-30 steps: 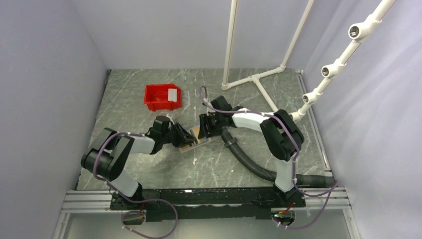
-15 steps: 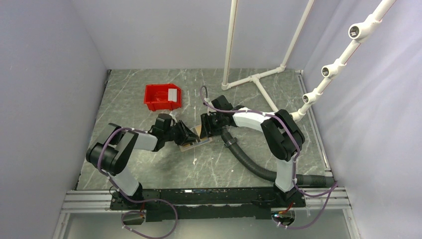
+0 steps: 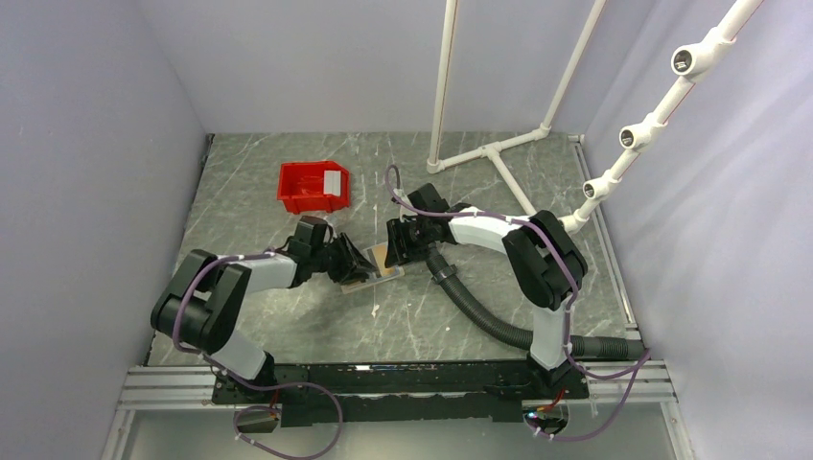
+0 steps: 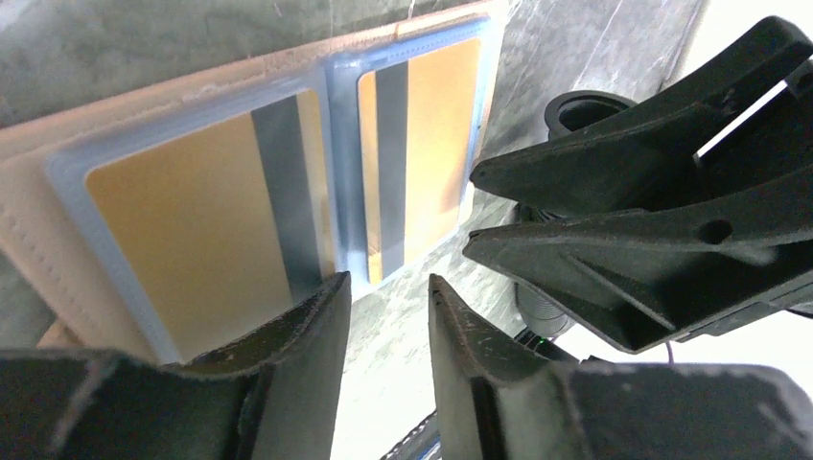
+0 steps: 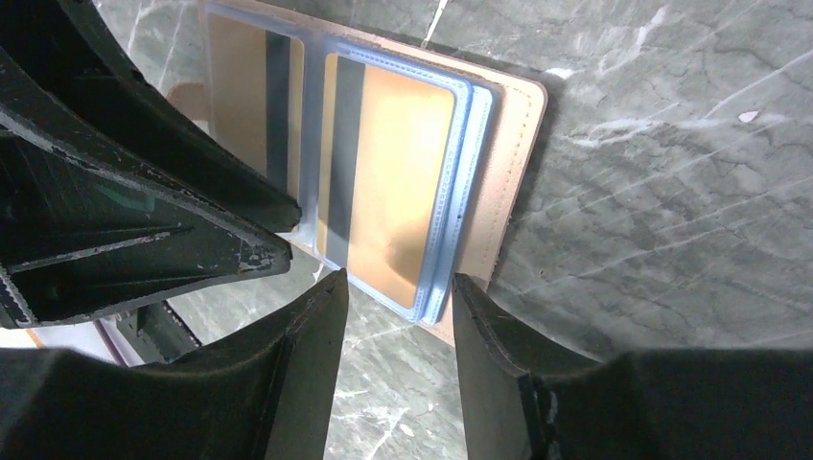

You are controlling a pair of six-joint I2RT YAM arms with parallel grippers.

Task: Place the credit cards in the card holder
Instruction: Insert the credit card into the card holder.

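Likely stiff and slick, the gold-brown plastic credit cards [image 5: 403, 172] are best pinched edgewise; the tan stitched card holder [image 5: 513, 163] is flanked at nine and two o'clock by the left gripper [image 4: 386, 286] and right gripper [image 5: 398, 283], both parted and empty.

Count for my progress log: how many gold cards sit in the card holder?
2, side by side in the card holder: one gold card, another right of it. Others may be hidden underneath.

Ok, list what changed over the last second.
The left arm's elbow swung out leftward and toward the near edge, while the left gripper barely shifted at the card holder. Nothing was grasped or released; both grippers are open. The right gripper, the gold-brown cards in their sleeves and the red bin stayed put.
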